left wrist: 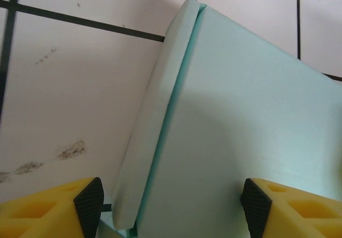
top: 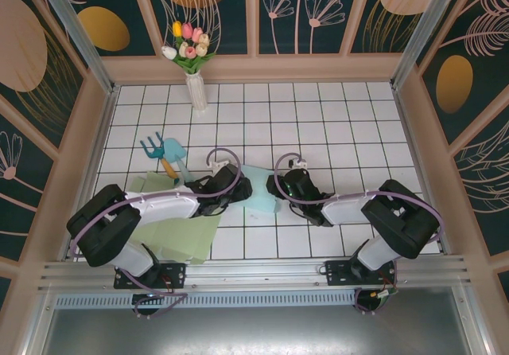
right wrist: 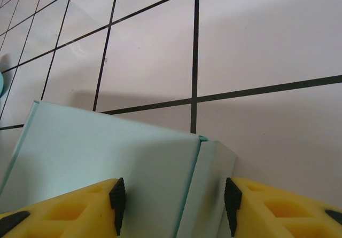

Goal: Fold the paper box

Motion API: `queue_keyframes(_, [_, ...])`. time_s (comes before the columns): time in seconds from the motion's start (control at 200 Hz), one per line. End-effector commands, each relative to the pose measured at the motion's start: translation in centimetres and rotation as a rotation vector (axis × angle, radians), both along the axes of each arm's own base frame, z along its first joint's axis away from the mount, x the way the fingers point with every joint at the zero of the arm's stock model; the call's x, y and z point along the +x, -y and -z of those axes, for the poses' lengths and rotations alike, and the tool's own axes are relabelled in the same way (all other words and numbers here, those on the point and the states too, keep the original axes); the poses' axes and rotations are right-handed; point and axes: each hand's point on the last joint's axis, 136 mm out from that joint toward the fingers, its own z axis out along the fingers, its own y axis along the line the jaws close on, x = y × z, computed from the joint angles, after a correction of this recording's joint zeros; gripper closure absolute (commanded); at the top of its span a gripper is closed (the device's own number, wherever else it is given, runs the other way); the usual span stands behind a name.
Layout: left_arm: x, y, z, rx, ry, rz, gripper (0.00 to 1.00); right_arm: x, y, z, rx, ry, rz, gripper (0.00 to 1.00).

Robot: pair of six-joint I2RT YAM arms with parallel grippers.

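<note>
Evidently the paper box [top: 265, 199] lies between left gripper [left wrist: 171, 200] and right gripper [right wrist: 173, 198], both equally near, jaws apart astride its opposite folded edges.

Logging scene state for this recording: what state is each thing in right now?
paper box: partly folded, side flap creased up
left gripper: open, over the box
right gripper: open, over the box
green sheets: lying flat
vase: upright, tulips in it
toy rake: lying flat
</note>
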Motion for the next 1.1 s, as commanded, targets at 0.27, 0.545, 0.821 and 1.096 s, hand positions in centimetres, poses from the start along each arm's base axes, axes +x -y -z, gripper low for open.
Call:
queue_keyframes(0.27, [0.3, -2.4, -2.3, 0.041, 0.023, -0.135, 0.23, -1.8, 2.8, 3.9, -0.139, -0.081, 0.016, 0.45])
queue_keyframes(0.545, [0.0, -0.7, -2.2, -0.086, -0.092, -0.246, 0.23, -1.8, 2.9, 4.1, -0.144, -0.084, 0.020, 0.45])
queue_keyframes(0.821, [-0.9, -0.6, -1.0, -0.041, -0.196, -0.302, 0.23, -1.8, 3.0, 4.3, -0.149, -0.085, 0.020, 0.45])
queue_keyframes(1.096, [-1.5, 0.0, 0.2, 0.020, -0.257, -0.302, 0.24, -1.9, 2.9, 4.4, -0.145, -0.088, 0.018, 0.45])
